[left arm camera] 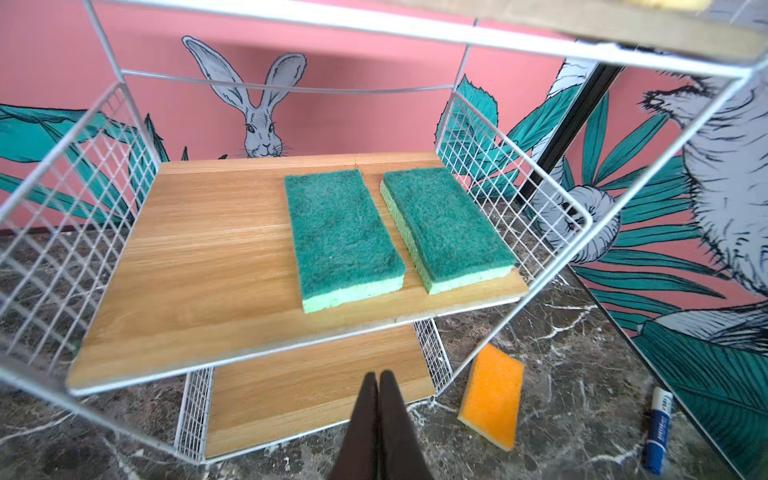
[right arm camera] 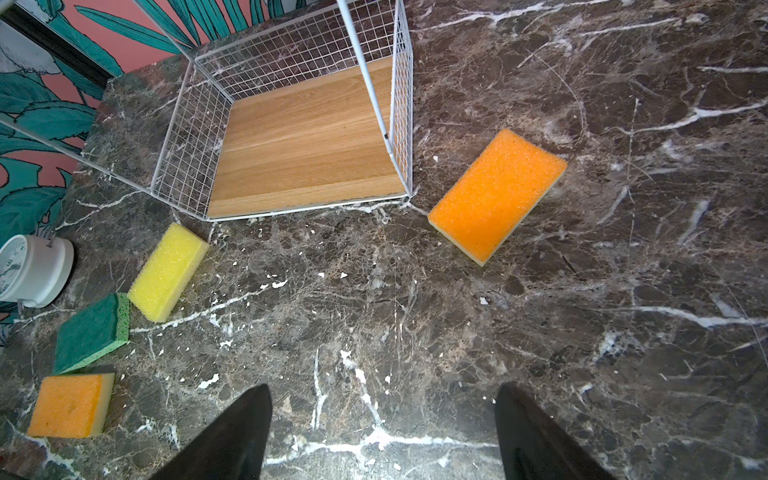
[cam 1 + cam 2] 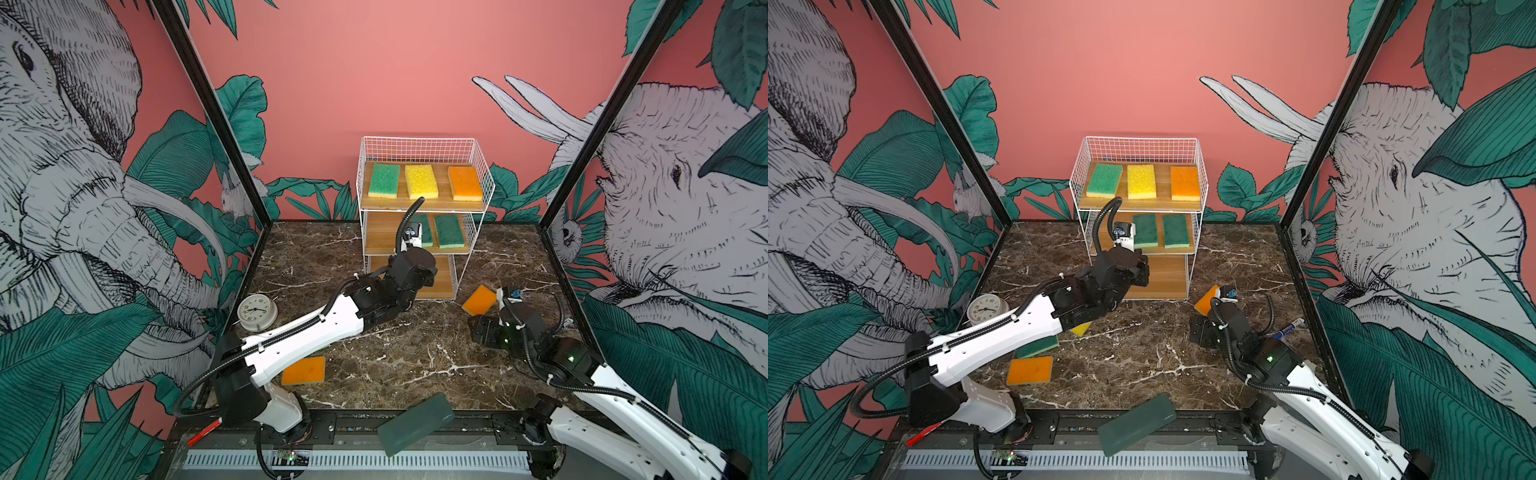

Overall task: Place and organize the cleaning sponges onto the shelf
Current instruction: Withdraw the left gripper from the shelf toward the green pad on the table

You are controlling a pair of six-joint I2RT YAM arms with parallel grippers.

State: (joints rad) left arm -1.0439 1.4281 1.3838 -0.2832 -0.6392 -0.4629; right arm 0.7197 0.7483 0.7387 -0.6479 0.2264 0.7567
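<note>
The shelf [image 3: 417, 147] stands at the back of the marble table. Its top board carries a green sponge [image 3: 384, 179], a yellow sponge [image 3: 421, 181] and an orange sponge [image 3: 465, 183]. Two dark-green-faced sponges [image 1: 343, 237] [image 1: 446, 228] lie side by side on the middle board; the bottom board is bare. My left gripper [image 1: 378, 374] is shut and empty, just in front of the bottom board. My right gripper [image 2: 382, 390] hangs open over bare marble, short of a loose orange sponge [image 2: 497, 193] beside the shelf. A yellow sponge [image 2: 168, 272], a green one [image 2: 92, 332] and another orange one [image 2: 68, 405] lie at the table's left.
A white clock [image 3: 257, 312] sits at the left edge. A dark green translucent slab [image 3: 415, 424] lies across the front edge. A blue marker [image 1: 658, 432] rests by the right wall. A red-handled tool [image 3: 203, 432] lies at the front left.
</note>
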